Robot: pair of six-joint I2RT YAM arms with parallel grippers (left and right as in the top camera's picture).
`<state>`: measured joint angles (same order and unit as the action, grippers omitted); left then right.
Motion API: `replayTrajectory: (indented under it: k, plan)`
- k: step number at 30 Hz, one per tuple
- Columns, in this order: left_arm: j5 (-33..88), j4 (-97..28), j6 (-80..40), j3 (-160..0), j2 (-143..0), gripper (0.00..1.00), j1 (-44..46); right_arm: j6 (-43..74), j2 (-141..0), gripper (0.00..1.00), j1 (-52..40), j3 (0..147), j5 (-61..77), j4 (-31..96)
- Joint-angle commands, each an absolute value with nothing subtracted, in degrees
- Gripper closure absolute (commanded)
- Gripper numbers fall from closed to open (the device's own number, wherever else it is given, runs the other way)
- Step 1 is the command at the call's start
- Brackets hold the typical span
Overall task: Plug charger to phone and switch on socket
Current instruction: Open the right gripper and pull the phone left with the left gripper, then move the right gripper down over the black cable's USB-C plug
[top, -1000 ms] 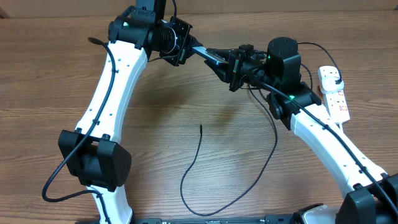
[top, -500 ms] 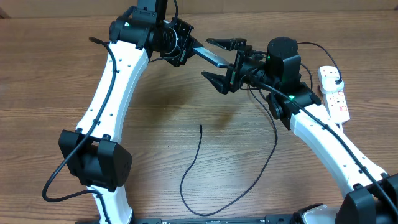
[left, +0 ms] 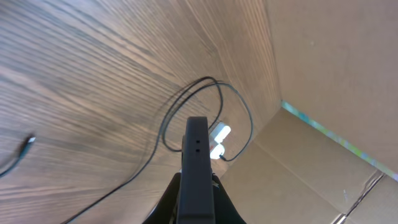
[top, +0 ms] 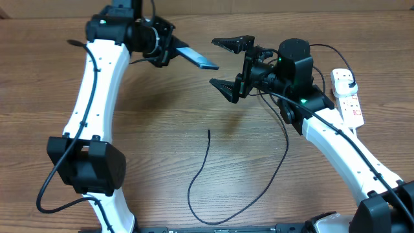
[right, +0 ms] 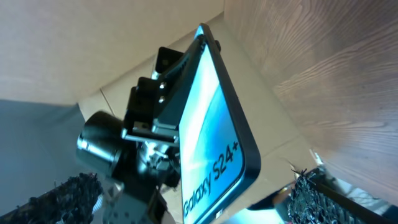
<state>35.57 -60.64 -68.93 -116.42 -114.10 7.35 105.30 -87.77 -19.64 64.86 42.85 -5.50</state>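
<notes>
1. The left gripper (top: 176,52) is pinching the phone (top: 202,61) by one short end. It is holding it in the air above the table (top: 136,155), toward 12 o'clock in the overhead view.
2. The right gripper (top: 228,63) is standing spread wide and gripping nothing. It sits at 3 o'clock of the phone, near but apart.
3. The phone's long axis is running from 10 o'clock to 4 o'clock. Its free end is pointing at the right gripper, and its lit screen is facing the right wrist camera.
4. The charger (top: 199,171) is lying loose on the table. Its connector tip is at 6 o'clock of the phone, well apart, and its plug seems to be sitting in the socket (top: 351,109) at 3 o'clock.
5. The step in hand looks like presenting the phone for plugging. The next move is likely calling for the right gripper to drop onto the connector tip, pinch it, and line it up with the phone's free end. The socket switch is not yet being touched.
</notes>
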Motion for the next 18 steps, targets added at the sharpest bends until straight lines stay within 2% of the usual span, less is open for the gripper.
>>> replayTrajectory:
  k: [1,5,13,18]
  plan:
    - [40.7,-63.1,-63.3,-117.3,-112.7,0.96,4.7,101.4,-87.2,0.00,-17.9,66.1,45.1,-5.7]
    - [43.6,-64.4,-59.9,-117.3,-112.7,0.95,2.8,99.0,-87.2,0.00,-16.6,66.1,46.5,-5.7]
    - [56.6,-64.4,-49.4,-117.3,-112.7,0.96,-0.6,83.5,-87.2,0.00,-14.4,66.1,48.3,-5.7]
    - [61.4,-66.3,-44.3,-117.3,-112.7,0.96,-2.8,80.2,-87.2,0.00,-13.7,66.1,48.3,-5.5]
